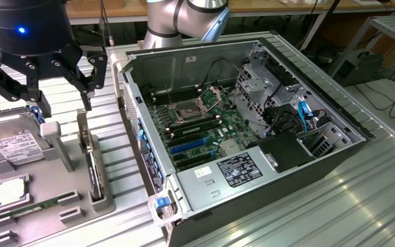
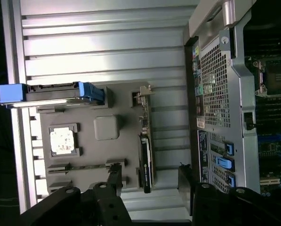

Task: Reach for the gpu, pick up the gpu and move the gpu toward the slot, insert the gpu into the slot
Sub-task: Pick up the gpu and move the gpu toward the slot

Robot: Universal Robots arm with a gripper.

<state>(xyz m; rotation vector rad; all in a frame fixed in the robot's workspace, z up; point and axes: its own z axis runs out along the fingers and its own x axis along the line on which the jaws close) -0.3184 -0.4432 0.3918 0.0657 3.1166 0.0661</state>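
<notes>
Exterior view: gpu (image 1: 94,170) upright on edge in holder (image 1: 53,180), long axis alongside case (image 1: 183,229); jaws wide above.

Bright indoor light, perhaps from overhead, glare on ribbed metal table (image 1: 362,206), shadow inside computer case (image 1: 177,67)

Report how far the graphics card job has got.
Done: nothing yet. The graphics card stands on edge in its grey holder, beside the open computer case. In hand: the pincer hangs open over the card, one finger on each side in the wrist view, not gripping it. Left: lifting the card, carrying it to the case and seating it in one of the blue slots.
</notes>
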